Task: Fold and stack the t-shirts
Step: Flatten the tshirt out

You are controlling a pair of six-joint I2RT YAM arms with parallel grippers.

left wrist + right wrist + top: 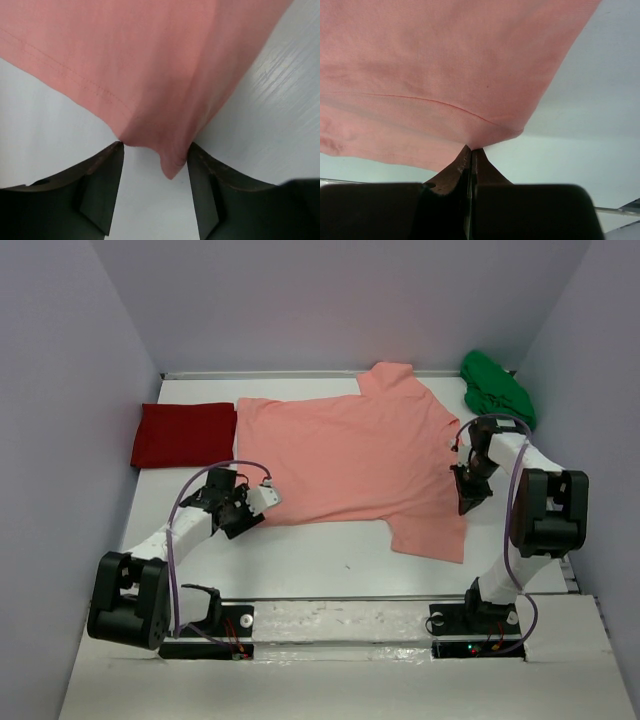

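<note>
The salmon-pink t-shirt [350, 455] lies spread flat across the middle of the table. A deep red t-shirt [183, 433] lies folded at the left, touching the pink one's edge. At the back right a green t-shirt [497, 388] sits bunched up. My left gripper [262, 498] is at the pink shirt's near left corner. In the left wrist view it [155, 147] stands open, with the corner of the pink shirt [150, 75] hanging between the fingertips. My right gripper [468, 502] is at the shirt's right edge; in the right wrist view it [471, 148] is shut, pinching the pink hem [445, 75].
Lilac walls close in the table [320, 565] on the left, back and right. The green shirt lies close behind the right arm. A white strip of table runs between the pink shirt's near edge and the arm bases.
</note>
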